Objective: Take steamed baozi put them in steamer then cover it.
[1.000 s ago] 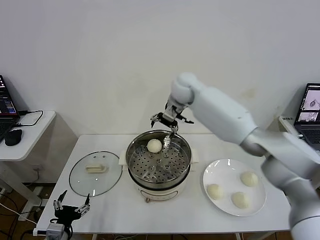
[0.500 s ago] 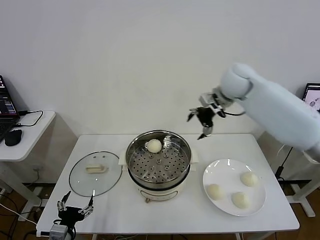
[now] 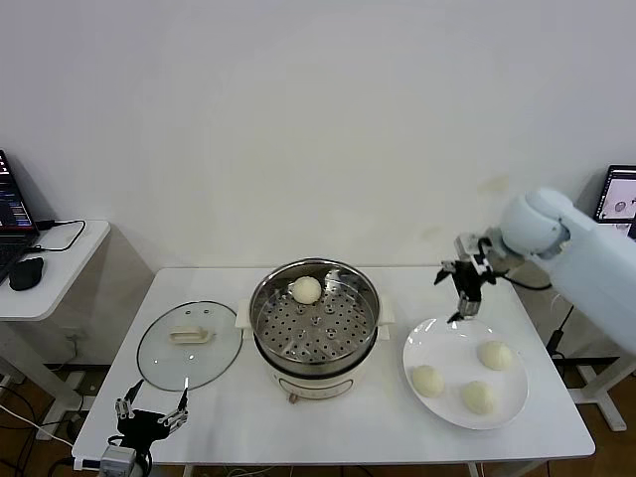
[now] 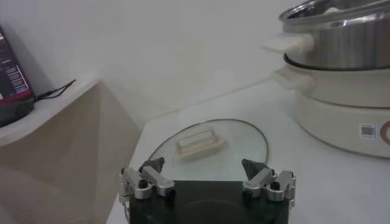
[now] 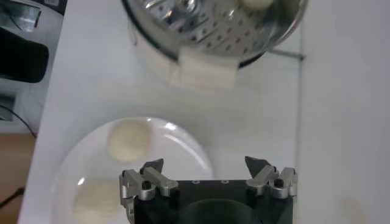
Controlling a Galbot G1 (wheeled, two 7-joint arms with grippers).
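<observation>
The steamer (image 3: 314, 328) stands mid-table with one baozi (image 3: 306, 289) on its perforated tray at the far side. Three more baozi (image 3: 494, 355) lie on a white plate (image 3: 447, 343) to its right. The cover (image 3: 190, 344) lies flat on the table left of the steamer. My right gripper (image 3: 460, 290) is open and empty, in the air above the plate's far edge. In the right wrist view the gripper (image 5: 206, 165) hangs over the plate (image 5: 177, 146) with a baozi (image 5: 127, 140) below. My left gripper (image 3: 151, 410) is open and parked at the table's front left edge, near the cover (image 4: 201, 143).
A side table (image 3: 60, 263) with a laptop and mouse stands at the left. Another laptop (image 3: 618, 204) is at the far right. The steamer's handle (image 4: 289, 44) and base show in the left wrist view.
My right gripper has swung from above the steamer's far rim rightward and down to above the plate's far edge. One baozi stays in the steamer. The left arm has barely moved.
</observation>
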